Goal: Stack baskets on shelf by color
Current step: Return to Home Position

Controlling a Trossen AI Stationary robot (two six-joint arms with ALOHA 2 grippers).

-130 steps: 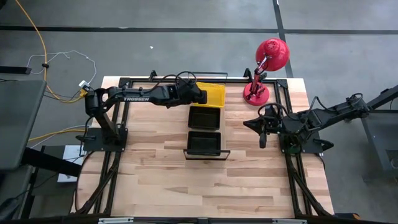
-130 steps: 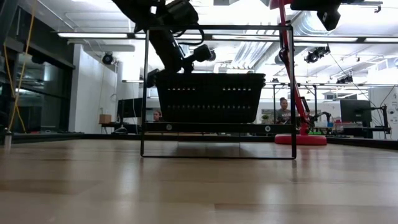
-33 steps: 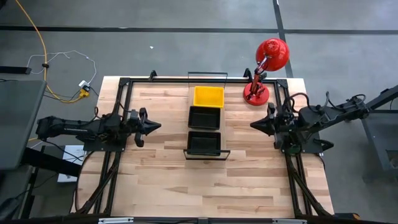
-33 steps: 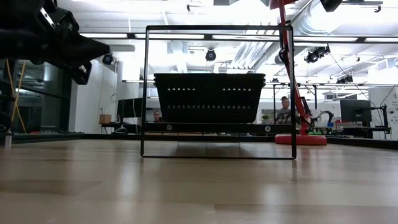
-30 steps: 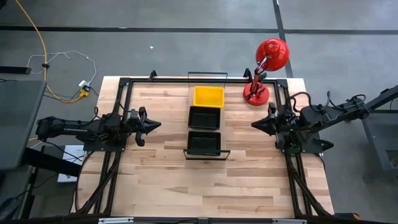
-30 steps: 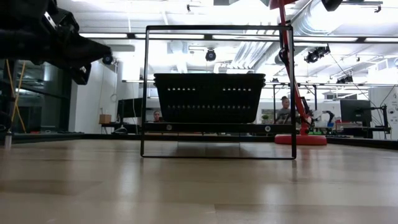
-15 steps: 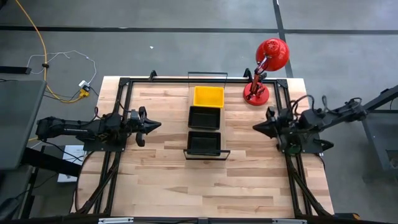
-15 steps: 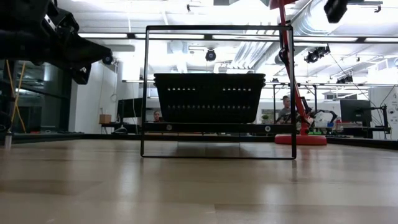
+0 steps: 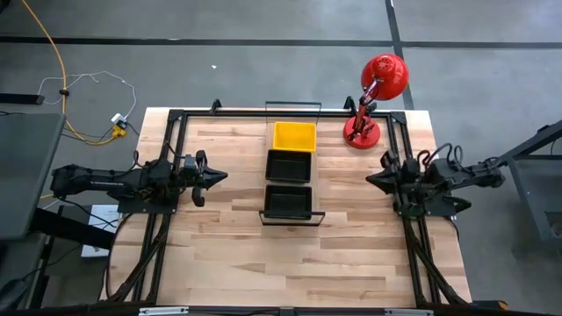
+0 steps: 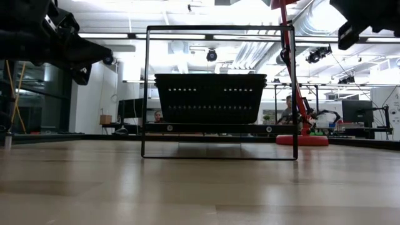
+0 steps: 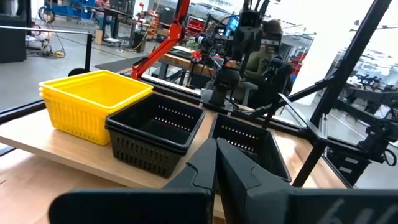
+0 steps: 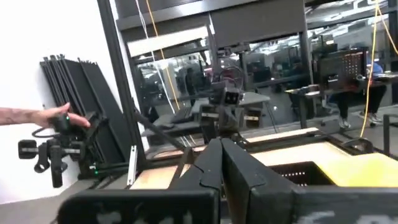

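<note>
The left gripper (image 9: 209, 175) hovers over the left side of the bench (image 9: 228, 254), well apart from the shelf. Its fingers (image 11: 202, 168) are pressed together on nothing.

The shelf (image 11: 68, 152) runs down the middle of the bench from far edge toward near, with a wire rail at each short end. The yellow baskets (image 9: 294, 136) sit stacked at its far end. Just beside them, mid-shelf, the black baskets (image 9: 289, 165) are nested. The near black basket (image 9: 288, 201) fills the near end; whether it is one basket or several I cannot tell.

A red lamp (image 9: 378, 83) stands at the far right corner, near the yellow baskets.

The right gripper (image 9: 372, 179) hangs over the right edge, pointing toward the shelf. Its fingers (image 12: 205, 171) are pressed together and hold nothing.
</note>
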